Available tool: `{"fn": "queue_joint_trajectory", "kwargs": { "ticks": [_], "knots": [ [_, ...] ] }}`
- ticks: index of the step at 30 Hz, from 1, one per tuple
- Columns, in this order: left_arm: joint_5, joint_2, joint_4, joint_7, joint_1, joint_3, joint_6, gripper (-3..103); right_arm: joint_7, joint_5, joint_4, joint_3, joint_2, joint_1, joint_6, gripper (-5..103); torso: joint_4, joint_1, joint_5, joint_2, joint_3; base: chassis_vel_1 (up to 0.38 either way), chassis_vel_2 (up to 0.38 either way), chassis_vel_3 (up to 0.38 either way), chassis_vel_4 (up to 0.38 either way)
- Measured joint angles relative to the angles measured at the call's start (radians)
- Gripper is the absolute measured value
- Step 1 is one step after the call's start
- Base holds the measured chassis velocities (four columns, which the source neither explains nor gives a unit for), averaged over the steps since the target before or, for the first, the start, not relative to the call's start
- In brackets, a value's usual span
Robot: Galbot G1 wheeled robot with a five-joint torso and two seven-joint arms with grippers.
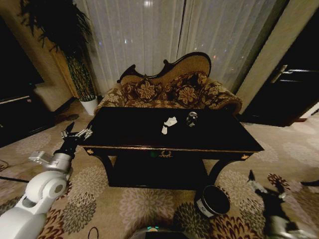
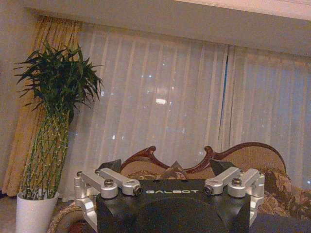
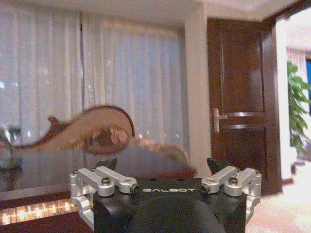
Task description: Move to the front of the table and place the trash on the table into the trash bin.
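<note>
The glossy black table (image 1: 129, 129) stands straight ahead in the head view, its gold-trimmed front edge facing me. On its top lie a crumpled white paper (image 1: 169, 123) and, just to the right of it, a small shiny can (image 1: 192, 118). The dark trash bin (image 1: 213, 200) sits on the carpet by the table's front right leg, its mouth tipped toward me. My left gripper (image 1: 76, 134) hovers open beside the table's front left corner; the left wrist view shows it (image 2: 165, 166) holding nothing. My right gripper (image 1: 264, 185) hangs low at the right, beyond the bin, open and unloaded (image 3: 163, 164).
An ornate sofa (image 1: 169, 89) stands right behind the table, before pale curtains. A white plant pot (image 1: 89, 104) with a tall plant is at the back left, and a low black cabinet (image 1: 15, 119) is at the left. A dark door (image 1: 284, 94) is at the right. Patterned carpet lies around the table.
</note>
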Motion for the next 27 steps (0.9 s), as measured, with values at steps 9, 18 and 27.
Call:
{"fn": "queue_joint_trajectory", "kwargs": {
  "ticks": [9, 18, 27],
  "knots": [
    [0.001, 0.0, -0.001, 0.0, 0.0, 0.001, 0.002, 100, 0.039, -0.02, 0.114, -0.072, -0.082, 0.101, -0.124, 100, 0.0003, 0.0, 0.0002, 0.0, 0.0, 0.0, 0.0, 0.0, 0.0],
    [0.002, 0.001, -0.002, 0.001, 0.0, 0.002, 0.003, 100, 0.072, 0.004, 0.139, -0.204, -0.331, 0.215, -0.247, 100, 0.0003, 0.0, 0.0001, 0.0, 0.0, 0.0, 0.0, 0.0, 0.0],
    [0.002, 0.001, -0.002, 0.001, -0.001, 0.002, 0.003, 100, 0.083, 0.042, 0.043, -0.392, -0.487, 0.4, -0.3, 100, 0.0005, 0.0, 0.0003, 0.0, 0.0, 0.0, 0.0, 0.0, 0.0]
  ]
}}
